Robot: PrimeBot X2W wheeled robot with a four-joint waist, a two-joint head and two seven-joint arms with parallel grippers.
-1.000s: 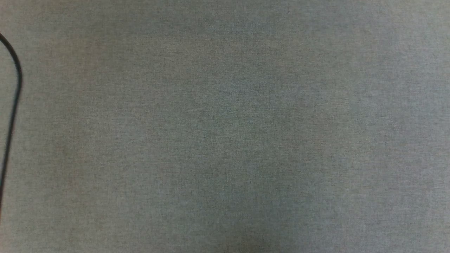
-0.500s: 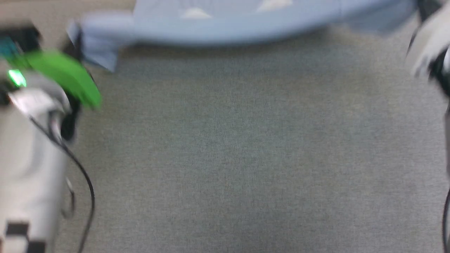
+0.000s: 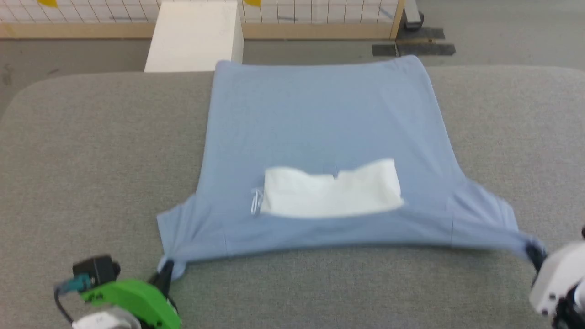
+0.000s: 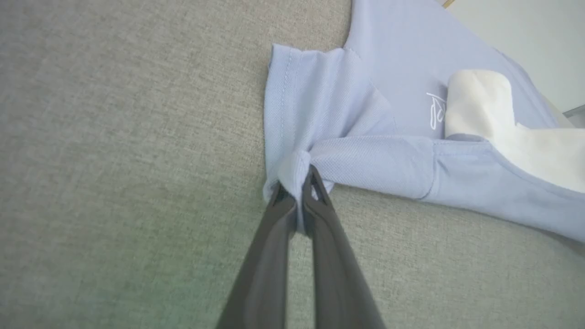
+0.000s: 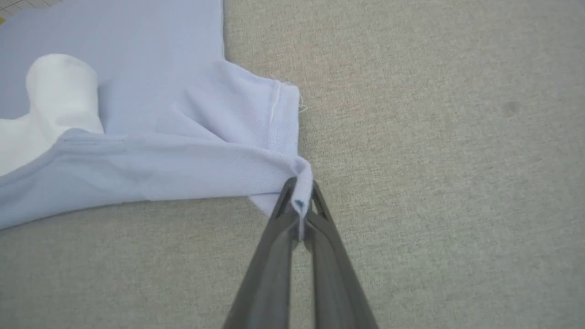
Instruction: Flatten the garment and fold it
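Observation:
The light blue garment lies spread on the grey table, its hem at the far edge and its white collar part toward me. My left gripper is shut on the tip of the near-left sleeve. On the other side, my right gripper is shut on the near-right sleeve tip. The shoulder edge runs taut between both grips. White script lettering sits beside the collar.
The grey fabric table has bare cloth left, right and in front of the shirt. Beyond its far edge stand a white box and a wooden-framed grid panel on the floor.
The head camera has swung up from bare table cloth to the whole shirt and both grippers. The shirt itself moved too, lowered in both grippers.

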